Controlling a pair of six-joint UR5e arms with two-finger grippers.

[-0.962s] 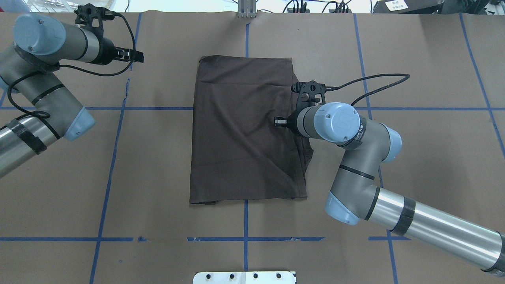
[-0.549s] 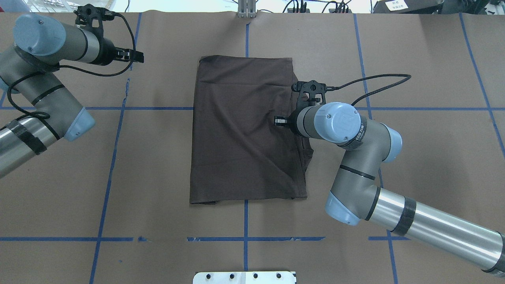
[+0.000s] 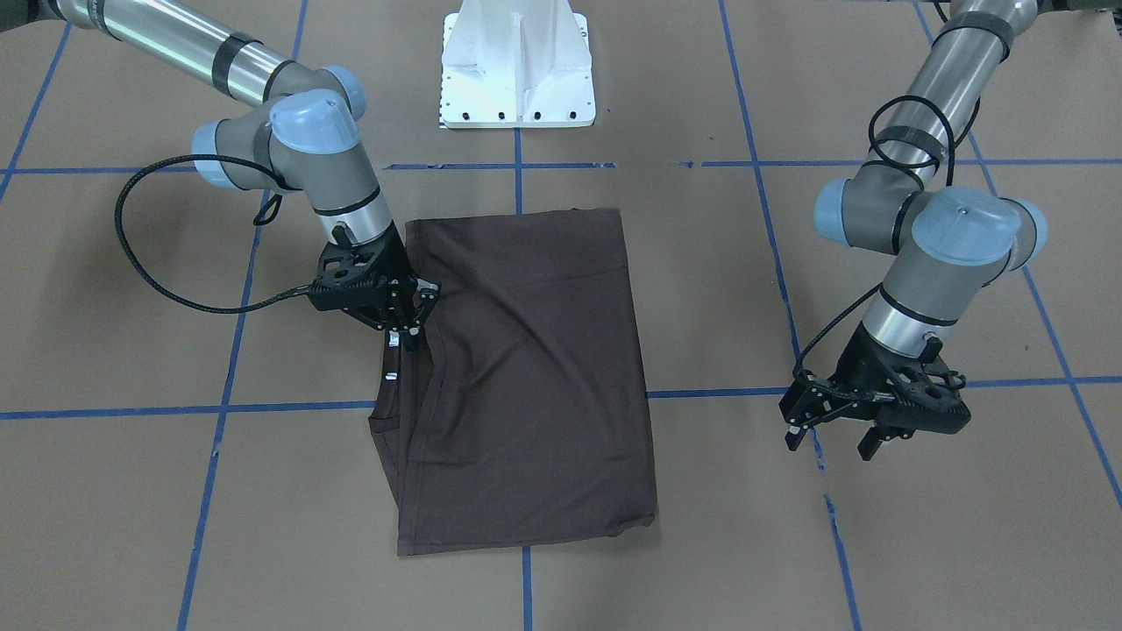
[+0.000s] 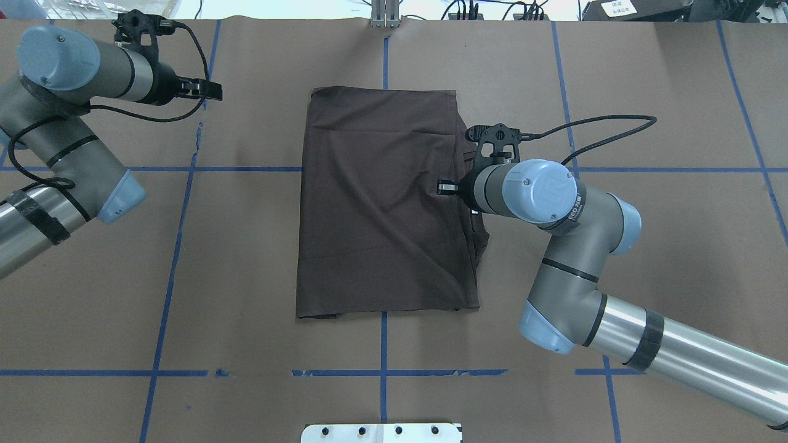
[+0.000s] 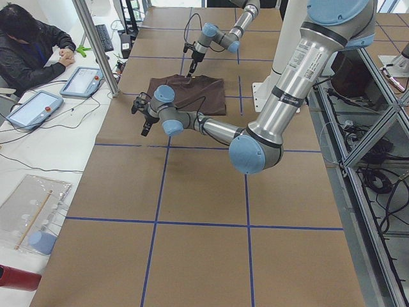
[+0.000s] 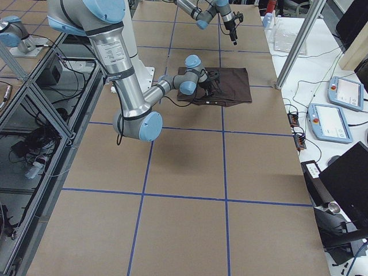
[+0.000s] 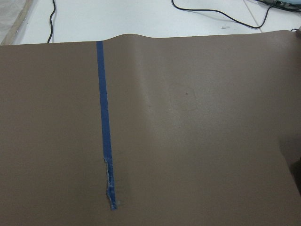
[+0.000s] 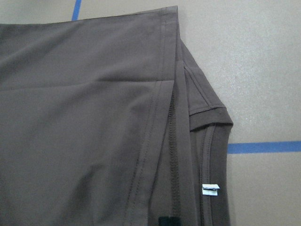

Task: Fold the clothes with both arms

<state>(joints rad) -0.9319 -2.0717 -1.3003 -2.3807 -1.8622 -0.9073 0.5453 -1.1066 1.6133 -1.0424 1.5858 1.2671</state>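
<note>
Left end effector (image 4: 206, 90) hangs with its fingers apart over bare worktop (image 4: 246, 258), well apart from the dark brown T-shirt (image 4: 375, 209). The shirt lies mid-worktop, folded into a creased rectangle. Its small white tag (image 8: 210, 189) carries print too small to read. Right end effector (image 4: 444, 186) (fingers together) meets the shirt near its right edge; I cannot tell whether cloth is pinched.
</note>
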